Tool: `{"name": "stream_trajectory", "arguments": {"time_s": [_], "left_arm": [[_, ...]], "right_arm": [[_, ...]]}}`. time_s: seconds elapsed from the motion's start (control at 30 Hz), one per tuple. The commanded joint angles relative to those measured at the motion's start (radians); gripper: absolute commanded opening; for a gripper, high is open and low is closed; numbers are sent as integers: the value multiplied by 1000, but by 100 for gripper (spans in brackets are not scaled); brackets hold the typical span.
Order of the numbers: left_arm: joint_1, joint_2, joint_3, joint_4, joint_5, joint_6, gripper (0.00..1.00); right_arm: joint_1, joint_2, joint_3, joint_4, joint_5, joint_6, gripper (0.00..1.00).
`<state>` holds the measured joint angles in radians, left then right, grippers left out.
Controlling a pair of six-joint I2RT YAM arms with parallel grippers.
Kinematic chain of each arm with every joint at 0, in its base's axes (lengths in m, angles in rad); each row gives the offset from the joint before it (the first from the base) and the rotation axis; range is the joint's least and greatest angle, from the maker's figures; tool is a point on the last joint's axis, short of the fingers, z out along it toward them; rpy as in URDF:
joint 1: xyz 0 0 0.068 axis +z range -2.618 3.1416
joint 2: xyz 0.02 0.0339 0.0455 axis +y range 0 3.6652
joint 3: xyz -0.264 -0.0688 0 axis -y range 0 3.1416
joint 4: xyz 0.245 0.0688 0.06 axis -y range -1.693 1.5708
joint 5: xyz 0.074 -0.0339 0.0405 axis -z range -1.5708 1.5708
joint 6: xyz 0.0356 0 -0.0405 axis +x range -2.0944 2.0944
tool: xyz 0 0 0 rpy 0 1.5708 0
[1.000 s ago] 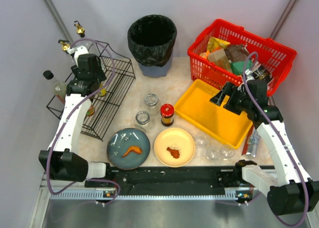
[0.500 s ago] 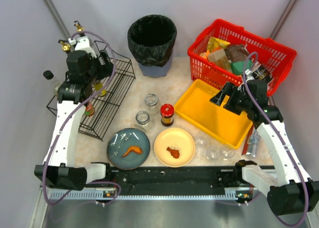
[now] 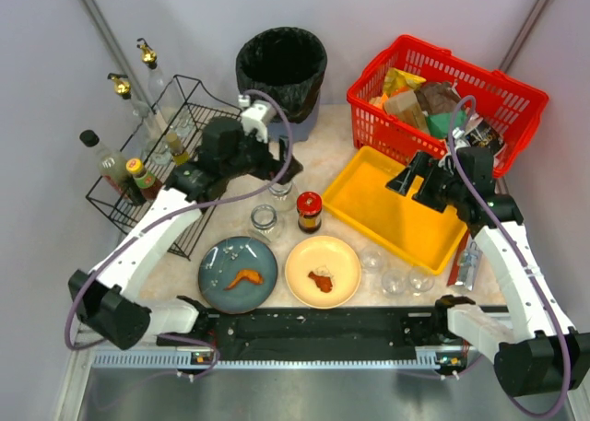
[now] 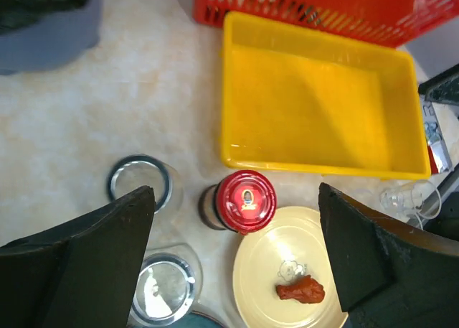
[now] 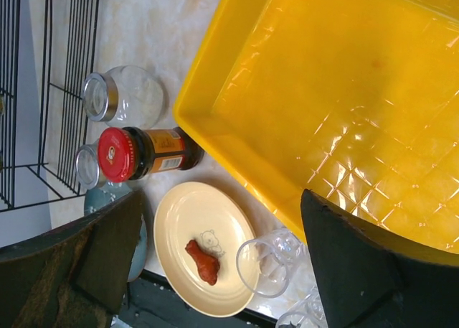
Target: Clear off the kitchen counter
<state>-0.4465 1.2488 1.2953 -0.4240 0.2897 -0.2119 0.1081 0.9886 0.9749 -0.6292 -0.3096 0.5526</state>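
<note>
Behind the left fingers stood a black wire rack (image 3: 198,195) holding several bottles. The left gripper (image 4: 234,191) hung over the kitchen counter (image 3: 336,135), the wide beige-pink marbled tabletop that lay beneath both pairs of fingers. Its two black fingers (image 4: 107,249) were spread wide and pinched nothing.

Under the gap between them stood a dark glass jar with a round red lid (image 4: 244,201), touching neither finger. By the finger at the left of the wrist view stood two clear glass jars, one (image 4: 140,184) at its tip and one (image 4: 163,288) nearer its base. A round blue-grey plate (image 3: 238,274) with an orange scrap of food lay behind that gripper, towards the arm bases. Near the other finger lay a round cream plate (image 4: 283,260) carrying a reddish-brown fried piece (image 4: 301,291).

Beyond the fingertips lay a yellow rectangular plastic tray (image 4: 315,113).

The right gripper (image 5: 221,199) hung over the near edge of that tray, fingers (image 5: 344,249) spread apart and empty. A clear plastic cup (image 5: 265,267) lay on the counter just beside one finger. Behind this gripper sat a red plastic basket (image 3: 378,126) full of packets.
</note>
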Motion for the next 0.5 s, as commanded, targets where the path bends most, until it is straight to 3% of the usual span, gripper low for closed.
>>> {"name": "stream_trajectory", "arguments": {"time_s": [0.0,0.07,0.17,0.47], "left_arm": [[-148,70,-17,99,-67,-29,99],[-211,112,-24,105,-142,-17,99],[-256,172,-22,84,-253,-52,98],[-325,281,-5,11,-412,-63,98]], "right_arm": [[-15,-22,5,11,-10,-2,91],[-15,-27,1,8,-5,0,99],[-15,-41,-5,3,4,-6,99],[-13,-71,-21,-6,18,-23,99]]}}
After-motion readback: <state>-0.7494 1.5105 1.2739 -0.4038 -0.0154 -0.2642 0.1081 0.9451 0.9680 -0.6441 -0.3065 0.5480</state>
